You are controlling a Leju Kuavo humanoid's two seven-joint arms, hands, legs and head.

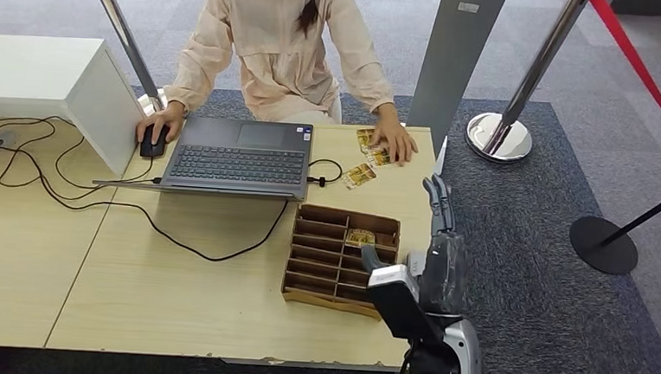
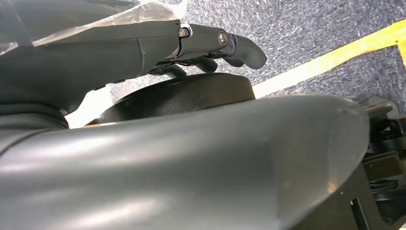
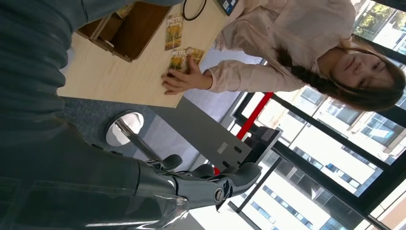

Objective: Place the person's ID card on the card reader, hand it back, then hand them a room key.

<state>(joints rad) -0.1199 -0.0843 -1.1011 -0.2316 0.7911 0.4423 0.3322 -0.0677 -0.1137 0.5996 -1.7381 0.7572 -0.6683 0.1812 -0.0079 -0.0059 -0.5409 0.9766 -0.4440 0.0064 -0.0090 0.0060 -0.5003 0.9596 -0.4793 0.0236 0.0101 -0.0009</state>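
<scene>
Head view, cardboard divider box (image 1: 341,259) holding one card (image 1: 360,237), right hand (image 1: 440,202) empty, fingers straight, left hand (image 2: 210,45) empty, fingers extended

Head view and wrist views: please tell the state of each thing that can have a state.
Laptop: lid open, on the desk.
Cardboard organizer: holds one card in a slot.
Hotel cards: flat on the desk, one apart, others under the person's hand.
Mouse: under the person's other hand.
Right hand: raised, holds nothing.
Left hand: holds nothing.
</scene>
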